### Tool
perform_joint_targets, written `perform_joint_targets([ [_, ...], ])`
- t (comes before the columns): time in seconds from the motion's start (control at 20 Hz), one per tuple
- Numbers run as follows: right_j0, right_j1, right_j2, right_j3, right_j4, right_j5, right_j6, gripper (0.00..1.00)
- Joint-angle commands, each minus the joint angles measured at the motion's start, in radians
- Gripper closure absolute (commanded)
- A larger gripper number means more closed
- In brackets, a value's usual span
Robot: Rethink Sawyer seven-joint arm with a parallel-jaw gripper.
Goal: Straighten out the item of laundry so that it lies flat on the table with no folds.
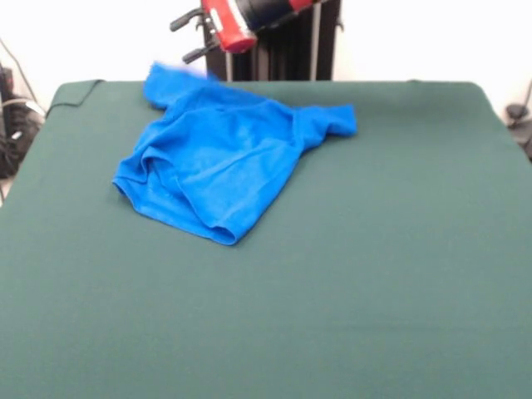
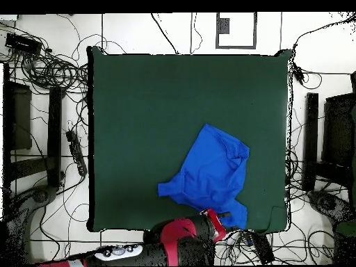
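Green felt table [image 1: 349, 274] fills most of both views. Blue T-shirt [image 1: 218, 158] lies rumpled with folds near the table's robot-side edge, one sleeve [image 1: 332, 121] stretched sideways, another part at the very edge near the arm. Red and black arm [image 2: 182, 231] sits low over that edge. Gripper [image 1: 193, 37] is partly visible; its fingers are slightly open and empty.

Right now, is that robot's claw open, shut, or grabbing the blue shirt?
Gripper: slightly open, holding nothing; it sits at the table's far edge, by the shirt.
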State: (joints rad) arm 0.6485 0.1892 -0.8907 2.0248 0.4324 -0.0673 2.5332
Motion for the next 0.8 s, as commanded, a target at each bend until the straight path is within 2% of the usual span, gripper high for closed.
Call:
perform_joint_targets([
  [0.05,-0.064,-0.043,0.140,-0.082,0.068,-0.092,0.197,0.00],
  [0.35,-0.068,-0.048,0.149,-0.074,0.089,-0.101,0.198,0.00],
  [0.55,-0.161,-0.191,0.212,-0.065,-0.035,-0.096,0.119,0.00],
  [0.6,-0.201,-0.254,0.241,-0.061,-0.083,-0.095,0.091,0.00],
  [0.8,-0.284,-0.393,0.318,-0.074,-0.186,-0.114,0.061,0.00],
])
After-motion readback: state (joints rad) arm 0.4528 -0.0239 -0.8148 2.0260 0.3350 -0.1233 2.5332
